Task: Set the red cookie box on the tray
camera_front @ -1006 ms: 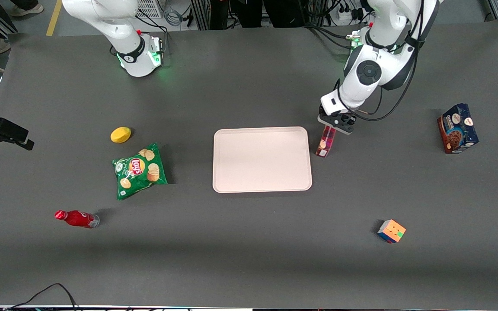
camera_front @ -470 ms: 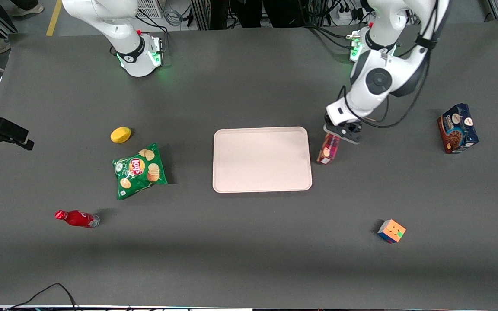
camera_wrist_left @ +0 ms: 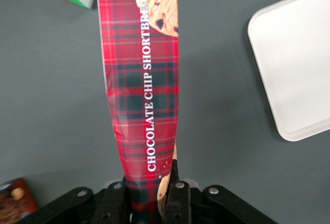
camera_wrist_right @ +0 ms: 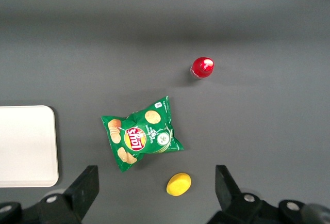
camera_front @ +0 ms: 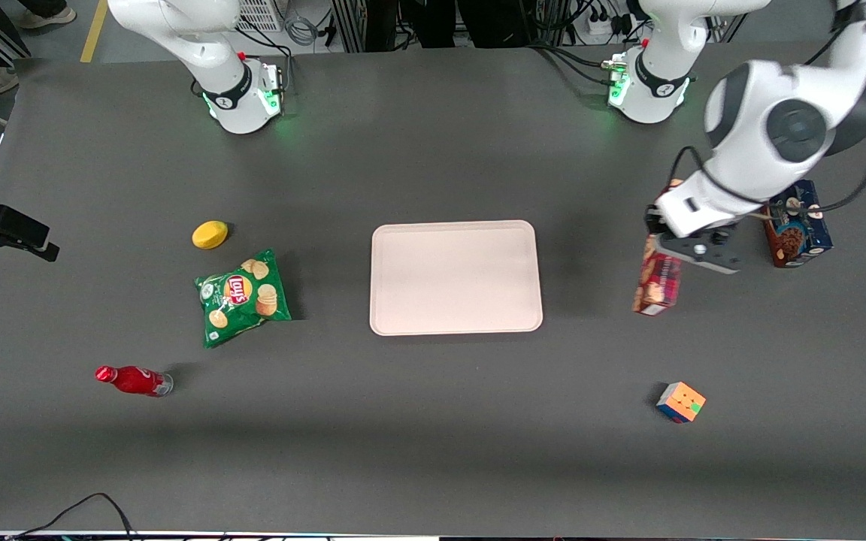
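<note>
Red cookie box (camera_front: 656, 284) hanging, end effector (camera_front: 692, 252) clamped, raised

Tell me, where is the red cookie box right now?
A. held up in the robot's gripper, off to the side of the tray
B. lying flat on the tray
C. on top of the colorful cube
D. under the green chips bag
A: the gripper is shut on the red cookie box, which hangs above the table toward the working arm's end, apart from the tray, which has nothing on it.

Red cookie box (camera_front: 657, 284) hangs lifted beside the empty tray (camera_front: 455, 276).
</note>
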`<state>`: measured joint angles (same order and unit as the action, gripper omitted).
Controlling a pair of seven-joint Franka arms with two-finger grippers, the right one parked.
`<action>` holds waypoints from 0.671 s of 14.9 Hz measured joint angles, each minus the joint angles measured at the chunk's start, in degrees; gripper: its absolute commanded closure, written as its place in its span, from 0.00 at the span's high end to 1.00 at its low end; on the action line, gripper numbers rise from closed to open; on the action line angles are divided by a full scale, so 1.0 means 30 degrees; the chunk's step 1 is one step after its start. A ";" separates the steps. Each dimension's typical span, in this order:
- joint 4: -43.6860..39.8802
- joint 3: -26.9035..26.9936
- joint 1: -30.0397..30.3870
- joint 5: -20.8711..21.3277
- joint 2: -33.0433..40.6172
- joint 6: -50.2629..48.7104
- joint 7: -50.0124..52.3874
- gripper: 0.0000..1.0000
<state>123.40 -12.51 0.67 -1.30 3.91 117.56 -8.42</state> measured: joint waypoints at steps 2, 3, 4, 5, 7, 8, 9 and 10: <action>-0.1632 0.0326 0.0003 0.0000 0.0273 -0.1972 -0.0126 0.00; -0.2545 0.0322 -0.0004 -0.0002 0.0307 -0.3051 -0.0123 0.00; -0.3394 0.0298 -0.0015 -0.0002 0.0317 -0.3983 -0.0117 0.00; -0.4055 0.0284 -0.0028 -0.0013 0.0319 -0.4680 -0.0114 0.00; -0.4618 0.0235 -0.0043 -0.0068 0.0312 -0.5219 0.0242 0.00; -0.4630 0.0134 -0.0067 -0.0132 0.0296 -0.5260 0.1134 0.00; -0.4630 -0.0135 -0.0098 -0.0225 0.0245 -0.5279 0.2362 0.00; -0.4630 -0.0708 -0.0128 -0.0287 0.0170 -0.5279 0.3814 0.00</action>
<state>109.51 -14.63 0.28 -2.16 4.42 101.72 3.02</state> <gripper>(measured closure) 0.744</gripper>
